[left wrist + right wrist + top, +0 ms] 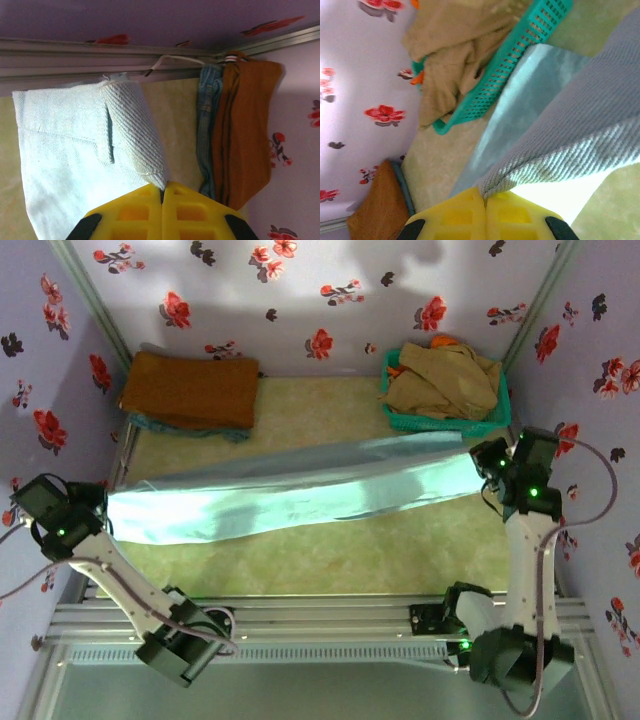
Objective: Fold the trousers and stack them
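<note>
We see the trousers (300,495) stretched out as one long pale blue-grey band across the middle of the worktop (330,560), running from the left edge to the right and rising slightly towards the right end. The cloth looks taut and catches a bright sheen along its length.

Our left gripper (162,189) is at the left end of the band. Its yellow fingers are pressed together with a fold of the woven cloth pinched between them, and a pocket slit shows in the fabric just above. Our right gripper (484,192) is at the opposite end, and its fingers are likewise closed tight on an edge of the trousers, with the cloth spreading away from the tips.

At the far left corner lies a folded mustard-brown cloth (190,390), resting on top of a blue denim garment (207,130). At the far right corner stands a teal basket (440,425) holding crumpled beige-tan garments (445,375). The trousers pass just in front of the basket; we cannot tell whether they touch it.
</note>
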### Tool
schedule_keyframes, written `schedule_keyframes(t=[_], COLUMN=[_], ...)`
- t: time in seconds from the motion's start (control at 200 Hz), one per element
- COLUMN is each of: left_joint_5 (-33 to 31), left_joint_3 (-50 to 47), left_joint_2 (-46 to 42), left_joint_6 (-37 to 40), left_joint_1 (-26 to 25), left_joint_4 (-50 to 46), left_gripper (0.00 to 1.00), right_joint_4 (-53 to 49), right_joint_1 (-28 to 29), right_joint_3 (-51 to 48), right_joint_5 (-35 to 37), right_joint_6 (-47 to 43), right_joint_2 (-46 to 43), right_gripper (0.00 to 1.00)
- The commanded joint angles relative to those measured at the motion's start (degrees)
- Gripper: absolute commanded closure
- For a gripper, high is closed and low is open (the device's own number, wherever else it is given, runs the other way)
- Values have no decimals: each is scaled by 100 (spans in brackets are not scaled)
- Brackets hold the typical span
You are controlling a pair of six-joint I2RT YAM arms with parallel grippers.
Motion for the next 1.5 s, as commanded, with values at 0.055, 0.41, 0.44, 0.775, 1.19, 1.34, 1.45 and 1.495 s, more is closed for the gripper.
schedule_keyframes(t=[0.055,0.41,0.44,0.775,1.19,1.34,1.45,1.495], left_joint_5=[452,354,361,176,-693,-990,-1166,-1187], left_joint_3=[-368,-572,-530,-236,788,1004,1163,1181], left_joint_2=[-801,-891,-738,1283,3377,3835,4135,4224], left_joint_6=[-25,113,99,-542,-421,-436,-402,-367], left_joint_1=[175,382,491,424,-528,-827,-1031,-1098], left_joint_4=[115,-238,-165,1529,1779,1688,1635,1677], left_gripper=[100,100,100,100,100,99,70,56], right_joint_4=[-407,-976,-931,909,550,262,187,173], right_joint_1=[-112,-639,-651,90,1082,1250,1298,1299], right_joint_3=[-507,-385,-372,241,3381,3961,4110,4098], right_joint_5=[305,149,124,423,1192,1329,1256,1233], right_joint_6=[55,-490,-481,-348,-682,-824,-857,-856], right_joint_2=[-961,-913,-781,2412,5923,6512,6774,6790], right_gripper=[100,100,100,100,100,100,95,81])
